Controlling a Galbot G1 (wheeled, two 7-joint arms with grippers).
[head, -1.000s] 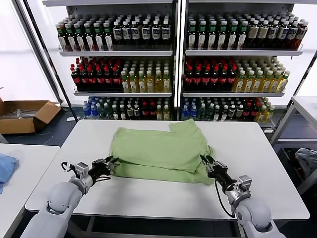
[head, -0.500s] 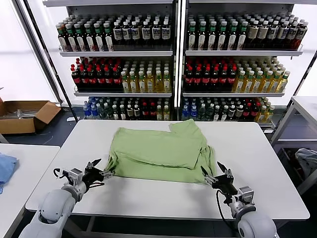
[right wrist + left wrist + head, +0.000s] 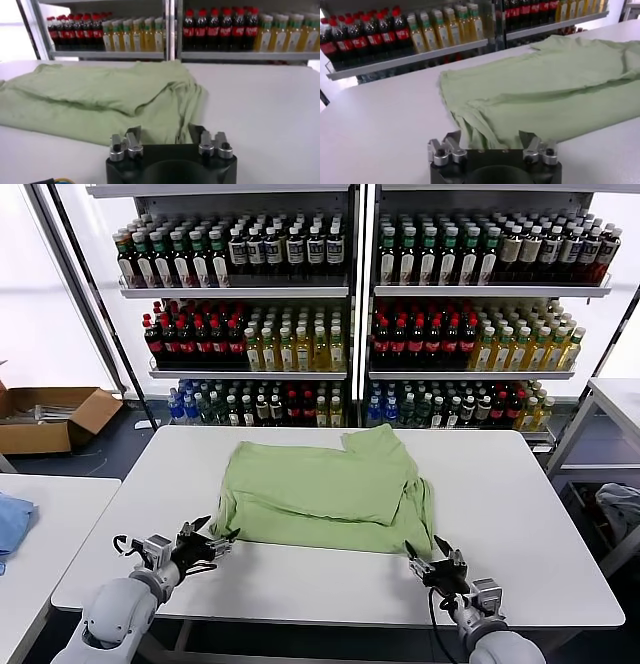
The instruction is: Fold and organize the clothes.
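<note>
The light green shirt (image 3: 322, 494) lies folded in layers across the middle of the white table (image 3: 520, 484), one sleeve pointing toward the far side. My left gripper (image 3: 212, 541) is open just off the shirt's near left corner, holding nothing. My right gripper (image 3: 430, 554) is open just short of the near right corner, also empty. In the left wrist view the shirt (image 3: 550, 80) has its bunched corner right in front of the left gripper (image 3: 490, 141). In the right wrist view the shirt (image 3: 100, 95) reaches the gap of the right gripper (image 3: 165, 133).
Shelves of bottles (image 3: 350, 314) stand behind the table. A blue cloth (image 3: 12, 524) lies on a second table at the left, beyond it a cardboard box (image 3: 50, 416) on the floor. Another table (image 3: 615, 399) stands at the right.
Both grippers let go of the shirt's near edge, opened, and drew back toward the table's front edge. The near edge of the shirt has settled flat on the table.
</note>
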